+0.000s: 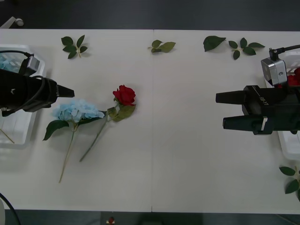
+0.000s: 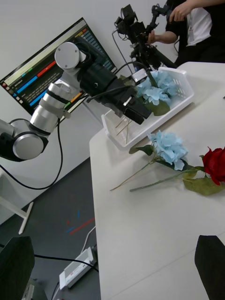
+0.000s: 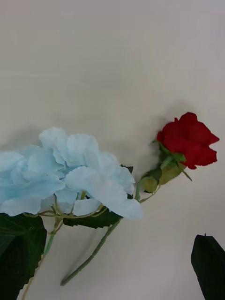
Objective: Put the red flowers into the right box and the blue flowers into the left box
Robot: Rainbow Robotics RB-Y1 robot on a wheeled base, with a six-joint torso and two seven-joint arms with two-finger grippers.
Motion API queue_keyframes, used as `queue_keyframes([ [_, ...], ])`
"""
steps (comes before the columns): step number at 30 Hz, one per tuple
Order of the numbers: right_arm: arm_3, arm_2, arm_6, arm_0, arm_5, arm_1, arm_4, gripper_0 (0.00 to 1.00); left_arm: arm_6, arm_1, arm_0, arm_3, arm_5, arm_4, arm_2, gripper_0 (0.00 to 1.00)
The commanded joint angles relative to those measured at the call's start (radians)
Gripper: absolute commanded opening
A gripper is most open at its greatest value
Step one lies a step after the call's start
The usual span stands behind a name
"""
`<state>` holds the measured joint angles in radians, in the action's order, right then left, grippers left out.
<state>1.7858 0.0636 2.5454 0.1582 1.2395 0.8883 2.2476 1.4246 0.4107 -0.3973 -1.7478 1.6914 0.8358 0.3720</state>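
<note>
One blue flower (image 1: pixel 77 110) lies on the white table left of centre, its stem running toward the front edge. A red flower (image 1: pixel 124 95) lies just right of it; both also show close up as the blue flower (image 3: pixel 70 173) and the red flower (image 3: pixel 187 139). My left gripper (image 1: pixel 67 91) hovers open by the blue bloom's left side. More blue flowers (image 2: pixel 159 86) lie in the left box (image 1: pixel 21 136). My right gripper (image 1: pixel 220 110) is open and holds nothing, well right of the flowers, beside the right box (image 1: pixel 287 140), where a red flower (image 1: pixel 294 78) lies.
Loose leaf sprigs lie along the far edge (image 1: pixel 74 47), (image 1: pixel 161 46), (image 1: pixel 214 42), (image 1: pixel 244 47) and at the front right (image 1: pixel 293 180). The table's middle between the rose and my right gripper is bare. A monitor (image 2: pixel 51 70) and camera rigs stand beyond the left box.
</note>
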Motion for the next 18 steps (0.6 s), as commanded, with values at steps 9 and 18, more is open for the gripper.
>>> queue_keyframes([
  [9,0.026,0.008,0.033,0.006,-0.011,0.003,0.015,1.00,0.185,0.108,0.193,-0.107,-0.207,0.065,-0.163,1.00],
  [18,0.026,0.008,0.033,0.006,-0.011,0.003,0.015,1.00,0.283,0.211,0.293,-0.162,-0.268,0.092,-0.186,1.00],
])
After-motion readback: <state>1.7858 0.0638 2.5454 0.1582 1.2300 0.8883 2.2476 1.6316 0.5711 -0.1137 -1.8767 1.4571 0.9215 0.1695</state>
